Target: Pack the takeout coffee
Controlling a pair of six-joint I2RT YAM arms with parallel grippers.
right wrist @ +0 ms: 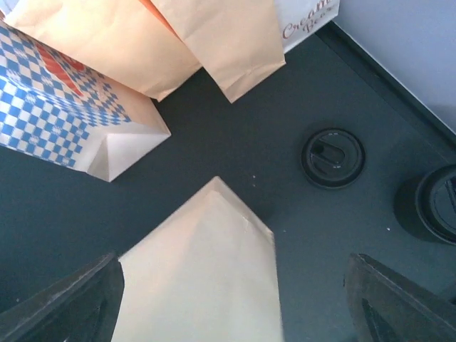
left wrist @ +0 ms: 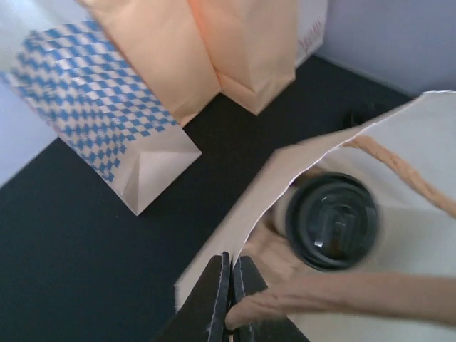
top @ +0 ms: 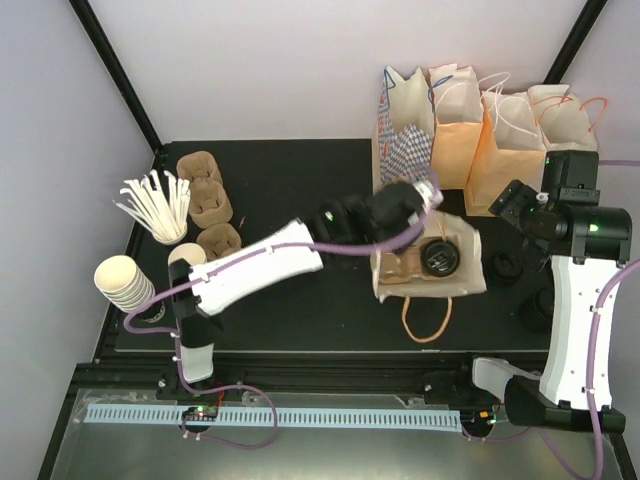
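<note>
The takeout coffee [top: 440,258], a cup under a round black lid [left wrist: 331,221], stands inside an open white paper bag [top: 465,285] on the black mat. My left gripper [top: 428,200] is shut on the bag's rim [left wrist: 249,221], the paper edge pinched between its fingers [left wrist: 221,285]. A tan handle lies across the bag's mouth. My right gripper [top: 520,205] hangs open to the right of the bag. In the right wrist view, a corner of the bag [right wrist: 206,285] shows between its spread fingers [right wrist: 71,306], which do not touch it.
Orange paper bags [top: 480,130] and a blue chequered bag [top: 405,140] stand at the back. A loose black lid [right wrist: 332,157] and a black cup [right wrist: 434,203] sit right of the white bag. Cup carriers [top: 205,200], stir sticks [top: 160,205] and stacked cream cups [top: 125,282] fill the left.
</note>
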